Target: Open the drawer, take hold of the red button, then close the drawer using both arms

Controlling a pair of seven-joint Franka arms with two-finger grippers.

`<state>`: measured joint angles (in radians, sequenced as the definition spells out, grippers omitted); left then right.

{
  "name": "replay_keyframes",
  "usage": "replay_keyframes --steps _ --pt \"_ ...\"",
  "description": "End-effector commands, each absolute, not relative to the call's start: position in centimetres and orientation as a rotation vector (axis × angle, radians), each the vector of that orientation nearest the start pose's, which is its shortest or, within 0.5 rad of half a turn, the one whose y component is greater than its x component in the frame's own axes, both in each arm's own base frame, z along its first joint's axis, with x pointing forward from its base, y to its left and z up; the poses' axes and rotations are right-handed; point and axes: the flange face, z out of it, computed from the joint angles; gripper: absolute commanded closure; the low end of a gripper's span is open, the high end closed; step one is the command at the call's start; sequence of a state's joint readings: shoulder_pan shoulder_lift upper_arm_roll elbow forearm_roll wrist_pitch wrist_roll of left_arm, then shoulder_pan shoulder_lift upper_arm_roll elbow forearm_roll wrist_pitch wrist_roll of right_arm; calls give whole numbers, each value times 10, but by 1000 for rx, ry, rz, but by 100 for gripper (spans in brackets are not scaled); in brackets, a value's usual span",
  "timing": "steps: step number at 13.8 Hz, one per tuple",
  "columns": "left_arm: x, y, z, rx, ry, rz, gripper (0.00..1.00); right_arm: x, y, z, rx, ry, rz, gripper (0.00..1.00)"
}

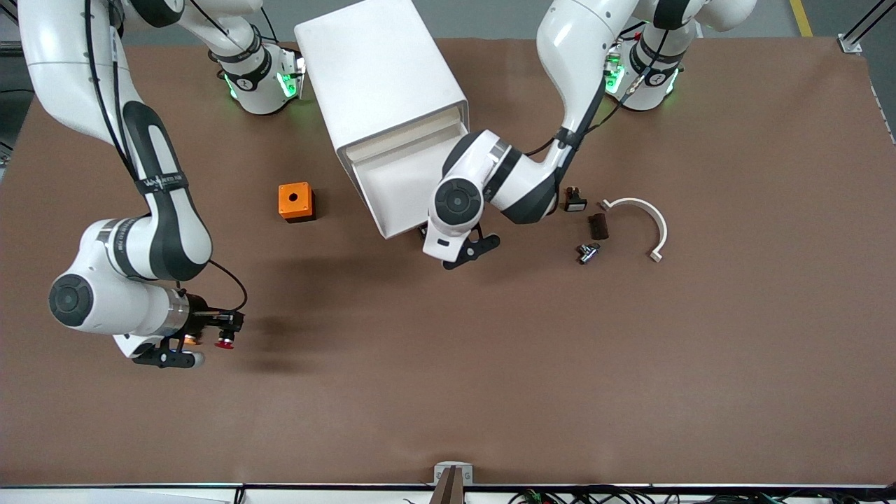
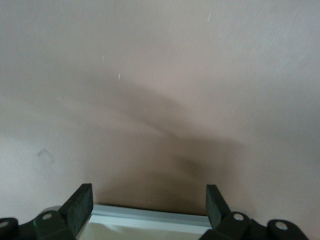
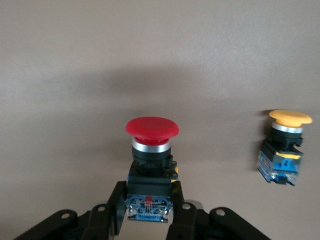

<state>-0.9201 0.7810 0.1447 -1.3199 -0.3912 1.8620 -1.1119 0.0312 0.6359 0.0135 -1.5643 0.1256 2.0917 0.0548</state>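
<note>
While the right gripper (image 3: 149, 212) has its jaws clamped on the black body of the button (image 3: 151, 145), red cap pointing away from the wrist, I read the grab step as done. It hangs low over the surface (image 1: 448, 392) toward the right arm's end, with an orange-capped button (image 3: 284, 147) lying close by. The drawer (image 1: 399, 183) stands pulled out of the white cabinet (image 1: 378, 77). My left gripper (image 2: 149, 202) sits at the drawer's front lip, jaws apart and holding nothing. Closing comes next, I judge: the left gripper should press squarely on that lip and push the drawer straight in.
</note>
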Motion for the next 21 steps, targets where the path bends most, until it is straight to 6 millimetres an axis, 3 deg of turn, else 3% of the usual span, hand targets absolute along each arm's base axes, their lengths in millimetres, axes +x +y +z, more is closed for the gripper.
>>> replay_keyframes --steps 1,3,6,9,11,12,13,15,16,19,21 --pt "441 -553 257 -2917 -719 520 1 673 30 245 -3070 69 120 98" --pt "428 -560 262 -2896 -699 559 1 673 17 238 -3089 76 93 97" --pt "408 -571 265 -2880 -659 607 1 671 13 229 -3089 86 114 95" --pt "393 -582 270 -2881 -646 632 1 667 10 216 -3087 94 142 84" --pt "384 -587 273 -2888 -625 644 1 666 0 208 -3085 118 160 69" --pt "380 -589 271 -2886 -615 650 1 666 0 206 -3084 122 163 57" --pt "378 -591 271 -2888 -607 654 1 665 0 205 -3084 122 167 54" --pt "375 -593 272 -2891 -594 658 1 667 1 209 -3080 134 166 26" --pt "372 -595 272 -2895 -578 663 1 668 2 211 -3076 145 159 4" --pt "364 -600 271 -2905 -531 677 1 680 0 230 -3066 218 106 0" --pt "365 -600 271 -2924 -472 683 1 689 -21 262 -3060 235 54 0"
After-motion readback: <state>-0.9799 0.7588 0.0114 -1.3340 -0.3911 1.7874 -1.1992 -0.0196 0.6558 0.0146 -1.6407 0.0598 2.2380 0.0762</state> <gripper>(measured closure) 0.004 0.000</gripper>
